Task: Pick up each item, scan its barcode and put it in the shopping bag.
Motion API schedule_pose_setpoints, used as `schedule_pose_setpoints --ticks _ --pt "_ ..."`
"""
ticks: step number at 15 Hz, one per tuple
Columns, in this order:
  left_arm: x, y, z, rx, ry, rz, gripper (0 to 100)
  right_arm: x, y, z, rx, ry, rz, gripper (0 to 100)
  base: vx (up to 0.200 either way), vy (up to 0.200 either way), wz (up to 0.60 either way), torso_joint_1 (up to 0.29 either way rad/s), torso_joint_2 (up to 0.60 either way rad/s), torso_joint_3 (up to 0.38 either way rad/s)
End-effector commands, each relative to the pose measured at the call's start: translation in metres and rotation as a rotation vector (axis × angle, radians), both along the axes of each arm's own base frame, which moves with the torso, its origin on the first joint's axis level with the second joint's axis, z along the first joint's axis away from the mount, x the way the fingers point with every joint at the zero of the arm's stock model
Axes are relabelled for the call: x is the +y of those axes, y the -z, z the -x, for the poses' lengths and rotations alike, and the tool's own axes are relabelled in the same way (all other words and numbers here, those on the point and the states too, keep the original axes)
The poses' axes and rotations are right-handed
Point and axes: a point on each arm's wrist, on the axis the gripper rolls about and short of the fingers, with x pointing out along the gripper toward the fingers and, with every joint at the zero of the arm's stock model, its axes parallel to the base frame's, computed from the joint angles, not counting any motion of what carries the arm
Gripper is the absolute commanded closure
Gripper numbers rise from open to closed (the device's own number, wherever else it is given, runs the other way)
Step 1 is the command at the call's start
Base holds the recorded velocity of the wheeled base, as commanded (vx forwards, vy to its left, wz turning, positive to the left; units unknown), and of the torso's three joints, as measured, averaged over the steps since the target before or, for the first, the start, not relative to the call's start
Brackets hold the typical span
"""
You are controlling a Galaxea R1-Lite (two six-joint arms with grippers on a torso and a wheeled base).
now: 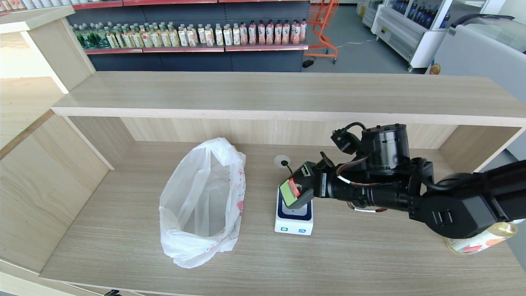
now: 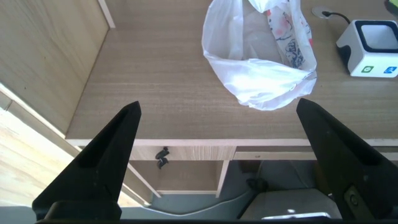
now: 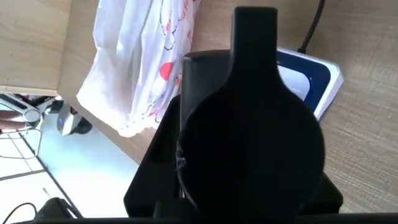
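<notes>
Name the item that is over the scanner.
The green packet, in the right gripper above the scanner; the can rests on the counter.

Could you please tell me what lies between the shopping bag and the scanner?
Only bare counter; the head view shows the shopping bag and scanner apart.

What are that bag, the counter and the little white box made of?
Shopping bag: thin plastic film, translucent white, crumpled and slumping. Counter: pale matt wood grain, solid or laminate unclear. Scanner, the white box: smooth hard plastic, with a dark-framed pale window, glass or plastic.
</notes>
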Motion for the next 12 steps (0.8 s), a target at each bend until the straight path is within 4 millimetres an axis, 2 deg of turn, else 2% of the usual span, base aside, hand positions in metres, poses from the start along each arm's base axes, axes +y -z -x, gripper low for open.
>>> schedule_pose_setpoints --ticks 1,2,4,7,12 --pt "0.000 0.000 0.000 0.002 0.000 0.000 0 -0.031 -0.069 0.046 -0.213 -0.011 -0.063 100 0.000 0.000 0.00 0.000 0.00 0.000" --pt "0.000 0.000 0.000 0.003 0.000 0.000 0 -0.037 -0.071 0.054 -0.251 -0.019 -0.026 100 0.000 0.000 0.00 0.000 0.00 0.000" --pt "0.000 0.000 0.000 0.002 0.000 0.000 0 -0.063 -0.052 0.069 -0.344 -0.031 0.159 100 0.000 0.000 0.00 0.000 0.00 0.000" --pt "0.000 0.000 0.000 0.000 0.000 0.000 0 -0.071 -0.032 0.080 -0.342 -0.025 0.168 100 0.000 0.000 0.00 0.000 0.00 0.000" --pt "0.000 0.000 0.000 0.000 0.000 0.000 0 -0.083 -0.028 0.092 -0.334 -0.005 0.171 100 0.000 0.000 0.00 0.000 0.00 0.000"
